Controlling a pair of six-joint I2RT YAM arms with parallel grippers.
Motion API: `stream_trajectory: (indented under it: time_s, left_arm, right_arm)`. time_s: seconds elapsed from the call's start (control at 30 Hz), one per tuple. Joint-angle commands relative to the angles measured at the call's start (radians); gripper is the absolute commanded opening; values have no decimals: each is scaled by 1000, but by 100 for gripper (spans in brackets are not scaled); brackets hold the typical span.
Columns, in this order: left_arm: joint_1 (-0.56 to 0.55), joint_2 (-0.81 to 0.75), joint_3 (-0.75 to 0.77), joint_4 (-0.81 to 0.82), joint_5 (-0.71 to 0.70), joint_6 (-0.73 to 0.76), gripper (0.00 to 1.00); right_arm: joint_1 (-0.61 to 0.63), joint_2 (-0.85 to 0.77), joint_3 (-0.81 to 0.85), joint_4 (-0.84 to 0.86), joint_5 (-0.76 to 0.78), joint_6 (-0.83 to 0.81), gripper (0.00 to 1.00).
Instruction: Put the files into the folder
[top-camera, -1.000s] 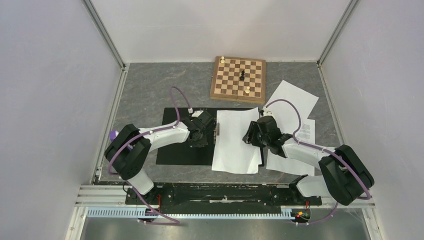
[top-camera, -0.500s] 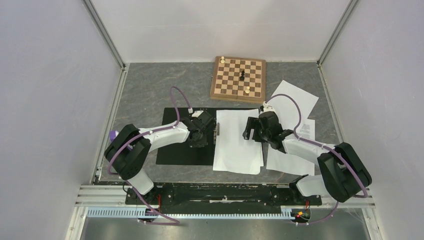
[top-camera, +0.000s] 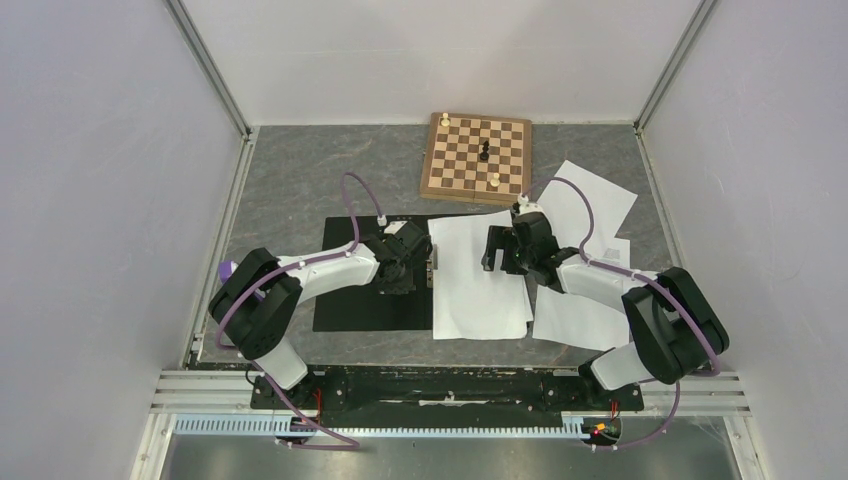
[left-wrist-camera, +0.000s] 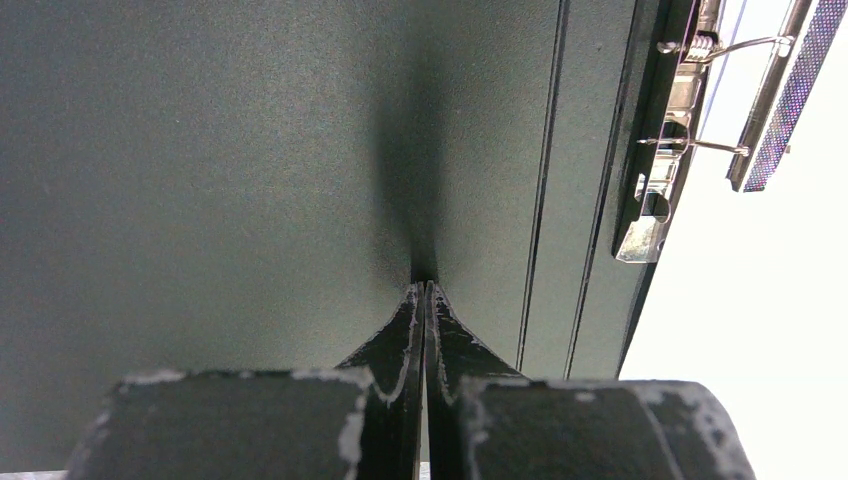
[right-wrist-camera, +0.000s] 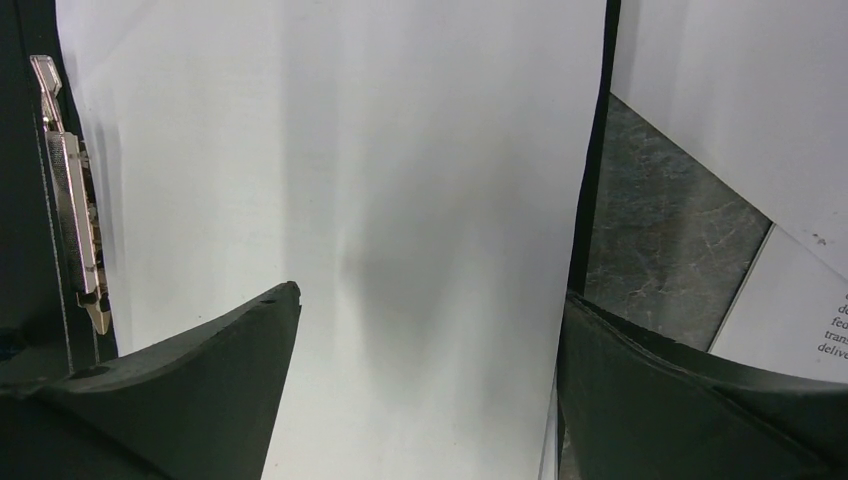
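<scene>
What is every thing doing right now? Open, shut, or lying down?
folder: open, lying flat, black inside up.
sheets: flat on the folder's right half, not gripped.
loose sheets: on the table, outside the folder.
left fingers: shut, tips on the folder's left half.
right fingers: open above the sheets, holding nothing.
chessboard: flat, three pieces standing.

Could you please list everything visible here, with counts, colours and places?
folder: one, black inside, open flat mid-table
files: at least two white sheets on the folder's right half; at least two more, white, right of it
metal clip: one, silver, at the folder's spine
chessboard: one, wooden, far side; three pieces on it
purple object: one, near left, mostly hidden
left gripper: shut, on the folder's left cover
right gripper: open, over the sheets
</scene>
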Motion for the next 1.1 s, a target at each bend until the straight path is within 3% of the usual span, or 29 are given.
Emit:
stream_trajectory:
  time_s: [0.0,0.5,0.7,1.07]
  left_arm:
    - [13,16,-4,-19,-9,52,2]
    - [18,16,8,-20,12,55,2]
    - [19,13,12,-22,14,60,2]
    - [34,12,15,-26,23,68,2]
  right_arm:
    - [-6,19,-11,-73,77,-26,94]
    - [67,-82,-58,-88,92,20,98]
    - [-14,-87,-23,-99,88,-21,98]
    - [-62,87,141,-24,27,-45,98]
